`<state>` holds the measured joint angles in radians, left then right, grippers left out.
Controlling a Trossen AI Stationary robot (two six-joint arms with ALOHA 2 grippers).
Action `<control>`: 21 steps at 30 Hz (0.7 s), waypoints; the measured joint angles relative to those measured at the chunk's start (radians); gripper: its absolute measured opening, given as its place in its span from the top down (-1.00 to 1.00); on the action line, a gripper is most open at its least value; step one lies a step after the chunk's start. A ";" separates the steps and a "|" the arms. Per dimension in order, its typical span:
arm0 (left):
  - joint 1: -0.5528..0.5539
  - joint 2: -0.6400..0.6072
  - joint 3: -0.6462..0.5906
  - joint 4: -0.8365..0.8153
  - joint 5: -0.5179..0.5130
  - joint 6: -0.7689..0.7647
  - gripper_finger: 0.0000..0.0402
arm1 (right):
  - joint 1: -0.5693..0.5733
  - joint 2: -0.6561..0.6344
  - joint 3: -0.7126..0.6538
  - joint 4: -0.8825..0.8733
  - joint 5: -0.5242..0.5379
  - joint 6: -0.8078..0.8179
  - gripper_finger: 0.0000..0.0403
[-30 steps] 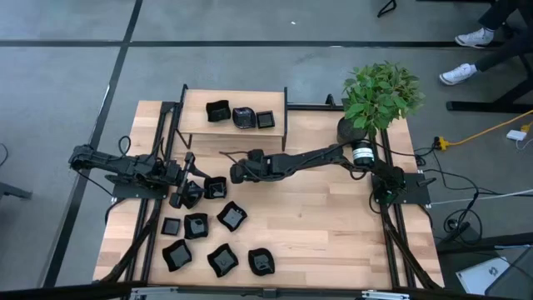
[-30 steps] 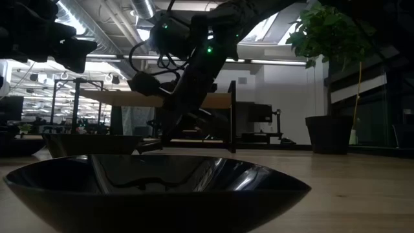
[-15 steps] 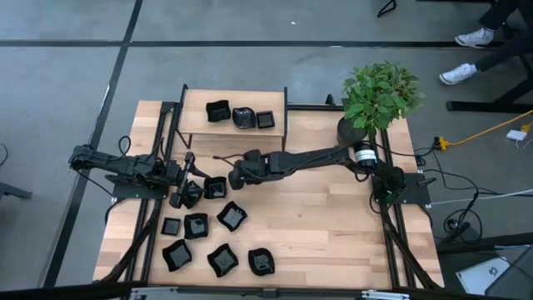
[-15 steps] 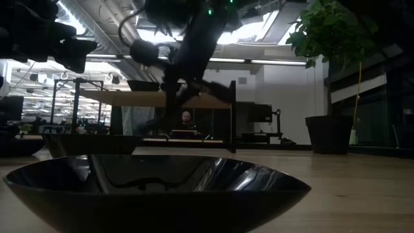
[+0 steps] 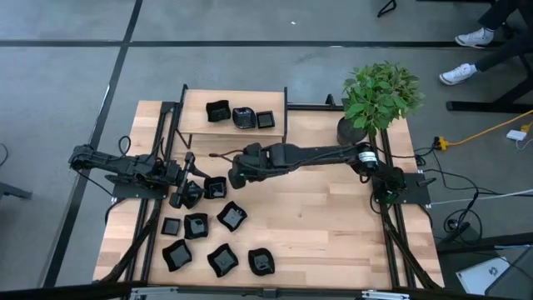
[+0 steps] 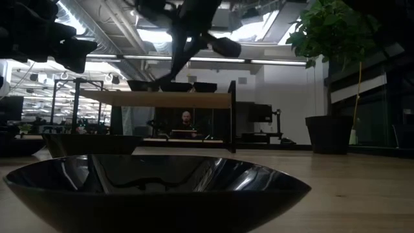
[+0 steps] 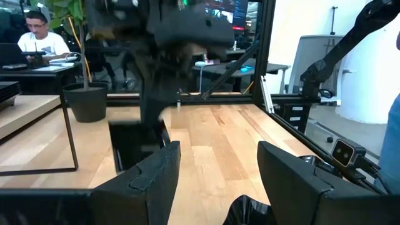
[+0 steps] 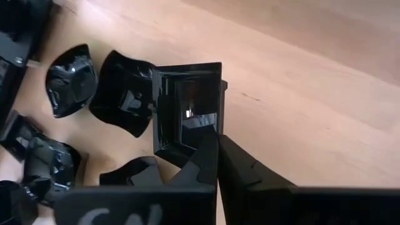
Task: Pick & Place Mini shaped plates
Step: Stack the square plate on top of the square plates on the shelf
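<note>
My right gripper [image 8: 217,142] hangs over the table's middle left [image 5: 226,160], shut on a square glossy black mini plate [image 8: 187,109]. Below it several more black mini plates [image 5: 231,217] lie flat on the table's near left part. Three others [image 5: 243,117] sit on a raised wooden shelf [image 5: 200,125] at the far edge. My left gripper [image 5: 187,190] rests at the left, level and half open, its fingers [image 7: 150,181] apart with nothing between them. In the low view one plate [image 6: 155,188] fills the foreground. My right gripper pinches the square plate by its rim at one edge [image 8: 211,128] between its two fingers [image 8: 250,169]. The fingers slant down from the table's right side. The plate is lifted clear of the table and tilted steeply, its hollow side facing the wrist camera.
A potted plant [image 5: 379,96] stands at the far right corner. The shelf's black frame posts [image 6: 231,116] rise at the far edge. Bare wood lies across the table's middle and right [image 5: 333,225]. A person sits at a desk beyond the table [image 7: 40,40].
My right gripper has risen well above the table with the square plate, staying shut, and its wrist has rolled a little. The plate has come up from near the table top and now hangs clear, about level with the shelf top in the low view.
</note>
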<state>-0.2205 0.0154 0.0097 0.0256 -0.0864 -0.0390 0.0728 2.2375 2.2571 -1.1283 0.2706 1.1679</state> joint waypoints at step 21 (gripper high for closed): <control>0.000 0.000 0.000 0.000 0.000 0.000 -0.03 | 0.019 -0.190 0.099 -0.106 0.182 -0.100 1.00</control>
<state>-0.2203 0.0154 0.0097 0.0256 -0.0864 -0.0389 0.0914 2.0471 2.3562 -1.2339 0.4530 1.0679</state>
